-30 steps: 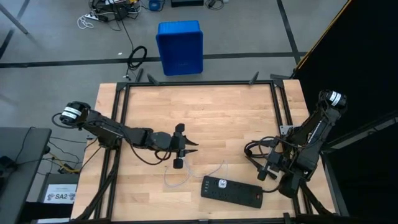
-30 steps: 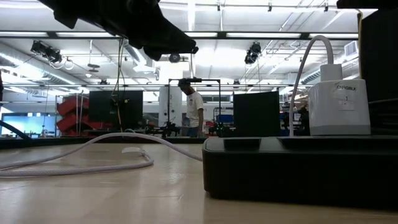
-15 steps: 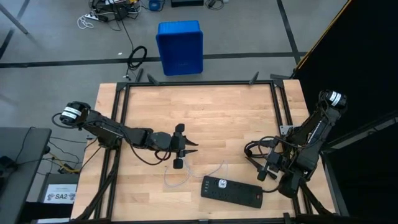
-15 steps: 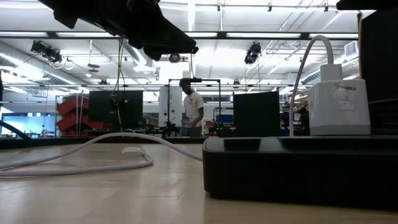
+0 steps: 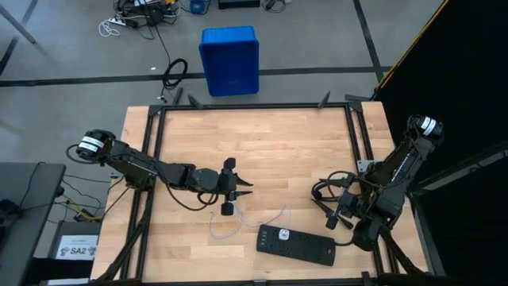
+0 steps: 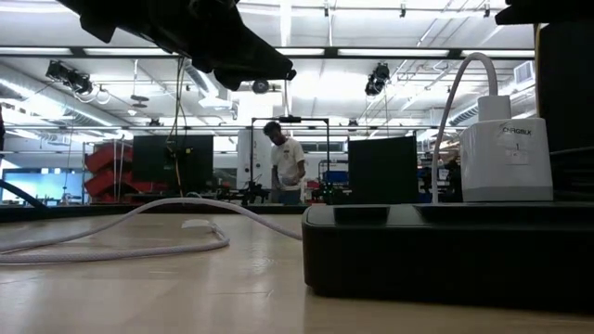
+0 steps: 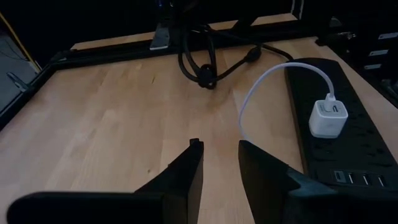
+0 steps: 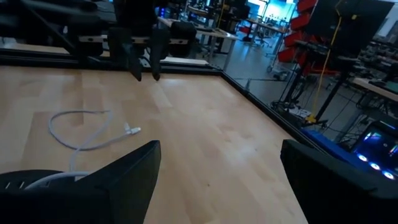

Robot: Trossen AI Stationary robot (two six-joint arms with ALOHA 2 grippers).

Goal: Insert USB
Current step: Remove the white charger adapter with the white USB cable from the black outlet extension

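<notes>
My left gripper (image 5: 243, 187) hangs over the middle of the wood table (image 5: 270, 143), fingers apart, holding nothing; the USB (image 5: 230, 228) lies in a loose loop on the table at about 6 o'clock from it; one end goes to the white cube (image 7: 329, 117) on the black strip (image 5: 295, 244); my right gripper (image 5: 335, 214) waits at 3 o'clock, wide open; far back in the big room a person (image 6: 290, 167) stands.
</notes>
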